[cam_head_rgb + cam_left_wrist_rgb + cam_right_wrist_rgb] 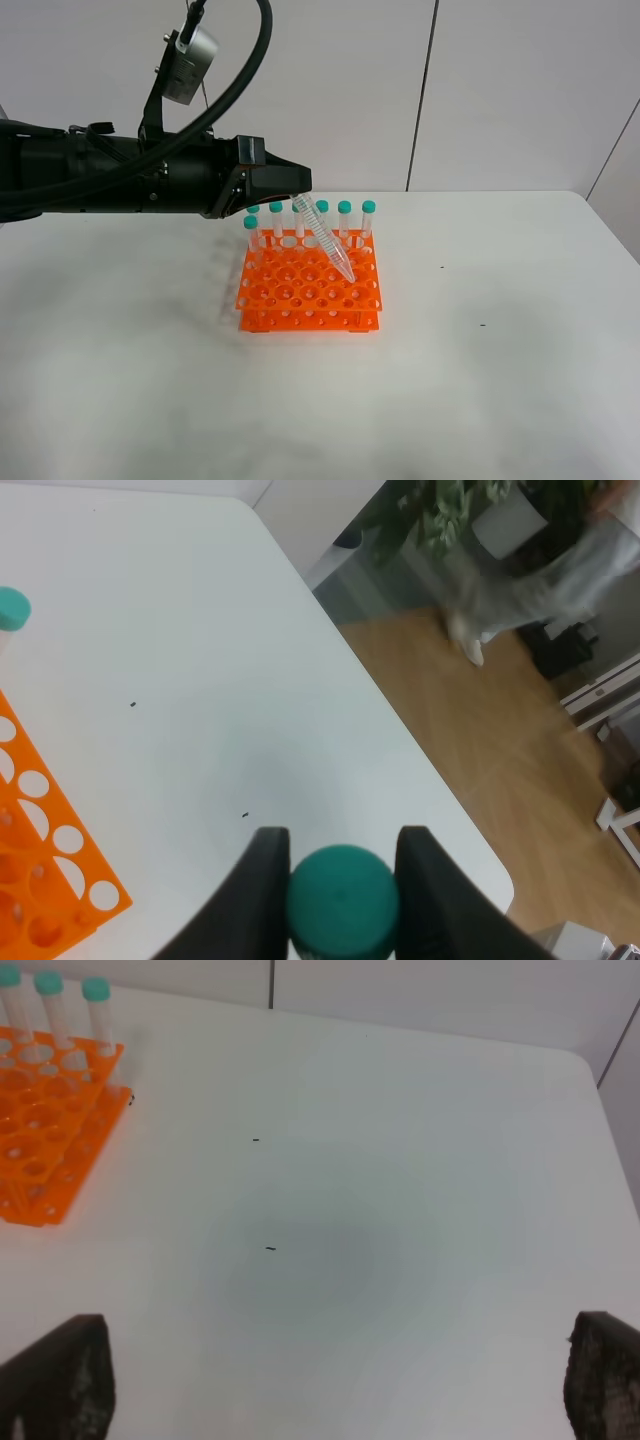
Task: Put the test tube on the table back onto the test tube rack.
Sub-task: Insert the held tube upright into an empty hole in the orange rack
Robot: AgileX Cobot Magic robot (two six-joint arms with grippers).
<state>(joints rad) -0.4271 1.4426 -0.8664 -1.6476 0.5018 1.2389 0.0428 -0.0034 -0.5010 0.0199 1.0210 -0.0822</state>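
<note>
My left gripper (pixel 298 192) is shut on the teal cap (pixel 342 900) of the test tube (pixel 326 240). The tube hangs tilted, its pointed tip down over the right part of the orange test tube rack (pixel 300 300). I cannot tell whether the tip is inside a hole. Several identical teal-capped tubes (pixel 345 218) stand upright in the rack's back row. My right gripper (pixel 330 1390) is open wide and empty above the bare white table (pixel 380 1210), to the right of the rack (pixel 45 1140). It does not show in the exterior high view.
The left arm reaches in from the left, above the table (pixel 500 380). The left wrist view shows the rack's corner (pixel 40 880), the table's edge (pixel 440 790) and the wooden floor (pixel 500 730) beyond it.
</note>
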